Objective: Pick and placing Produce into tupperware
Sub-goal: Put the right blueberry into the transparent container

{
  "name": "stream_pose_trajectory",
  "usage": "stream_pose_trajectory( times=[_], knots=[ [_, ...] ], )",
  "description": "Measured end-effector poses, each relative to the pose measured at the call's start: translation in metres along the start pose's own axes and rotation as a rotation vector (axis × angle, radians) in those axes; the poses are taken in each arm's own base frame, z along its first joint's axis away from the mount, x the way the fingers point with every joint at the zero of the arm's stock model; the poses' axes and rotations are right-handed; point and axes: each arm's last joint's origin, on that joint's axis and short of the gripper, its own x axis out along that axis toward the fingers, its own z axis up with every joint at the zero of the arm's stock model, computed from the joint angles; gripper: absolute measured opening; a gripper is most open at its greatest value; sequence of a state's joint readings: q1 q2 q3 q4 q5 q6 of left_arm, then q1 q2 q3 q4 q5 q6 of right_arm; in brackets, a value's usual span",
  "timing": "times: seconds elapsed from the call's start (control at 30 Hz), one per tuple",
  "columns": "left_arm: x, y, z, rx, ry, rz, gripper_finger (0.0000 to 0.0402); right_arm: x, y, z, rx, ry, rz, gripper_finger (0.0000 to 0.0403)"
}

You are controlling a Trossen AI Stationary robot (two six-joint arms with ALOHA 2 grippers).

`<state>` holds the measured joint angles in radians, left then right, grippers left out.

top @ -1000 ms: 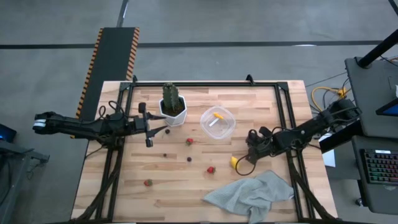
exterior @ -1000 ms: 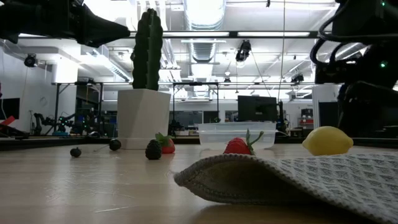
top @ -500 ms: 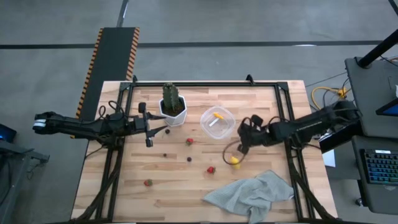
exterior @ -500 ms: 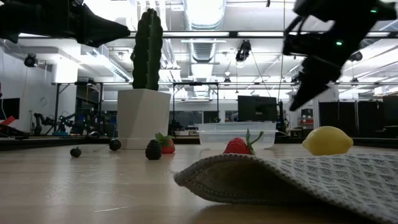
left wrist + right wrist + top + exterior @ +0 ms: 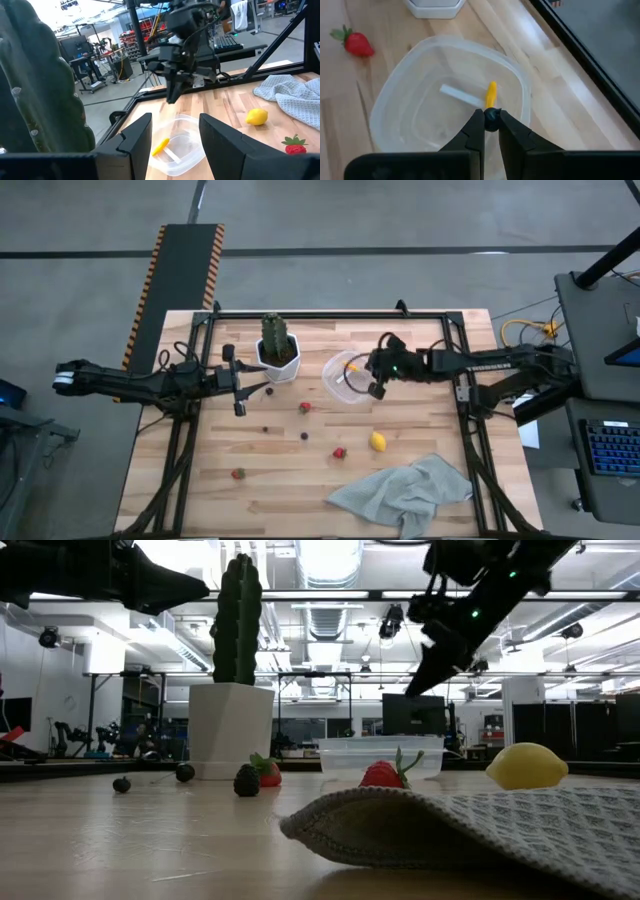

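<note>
The clear tupperware point(image 5: 345, 385) sits mid-table, with a yellow banana-like piece point(image 5: 491, 93) and a pale strip inside. My right gripper point(image 5: 372, 378) hovers over its right rim point(image 5: 520, 85), shut on a tiny dark berry point(image 5: 492, 116). My left gripper point(image 5: 240, 385) waits open beside the white plant pot point(image 5: 279, 360). On the wood lie a lemon point(image 5: 377, 441), strawberries point(image 5: 305, 407) point(image 5: 339, 452) point(image 5: 238, 473) and dark berries point(image 5: 304, 436) point(image 5: 266, 429). My right gripper pinches the dark berry point(image 5: 492, 116) between its two fingertips, which slant downward from the table's right side. The berry is lifted clear, above the inside of the tupperware point(image 5: 420, 125).
A cactus stands in the white pot point(image 5: 230, 730) just left of the tupperware. A grey cloth point(image 5: 405, 490) lies crumpled at the near right. A black frame point(image 5: 455, 350) runs along the table's edges. Bare wood shows between the scattered fruit.
My right gripper has risen from beside the lemon and swung toward the far left, ending over the tupperware's right rim. The lemon, strawberries and berries on the table stayed where they were.
</note>
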<state>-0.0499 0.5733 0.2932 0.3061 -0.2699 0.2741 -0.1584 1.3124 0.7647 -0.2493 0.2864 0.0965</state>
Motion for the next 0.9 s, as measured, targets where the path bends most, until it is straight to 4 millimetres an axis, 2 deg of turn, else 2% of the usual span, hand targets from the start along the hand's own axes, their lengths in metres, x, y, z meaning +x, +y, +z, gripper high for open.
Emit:
stream_pose_trajectory(
  times=[0.13,0.4,0.7,0.9],
  knots=[
    [0.0,0.0,0.0,0.0,0.001,0.0,0.0151,0.02,-0.008,-0.004,0.021,0.052,0.061,0.0029],
    [0.0,0.0,0.0,0.0,0.001,0.0,0.0151,0.046,-0.002,-0.016,0.011,0.143,0.096,0.0029],
    [0.0,0.0,0.0,0.0,0.0,0.0,0.0151,0.062,0.001,-0.024,0.001,0.197,0.102,0.0029],
    [0.0,0.0,0.0,0.0,0.0,0.0,0.0151,0.063,0.002,-0.021,0.001,0.192,0.102,0.0057]
  ],
)
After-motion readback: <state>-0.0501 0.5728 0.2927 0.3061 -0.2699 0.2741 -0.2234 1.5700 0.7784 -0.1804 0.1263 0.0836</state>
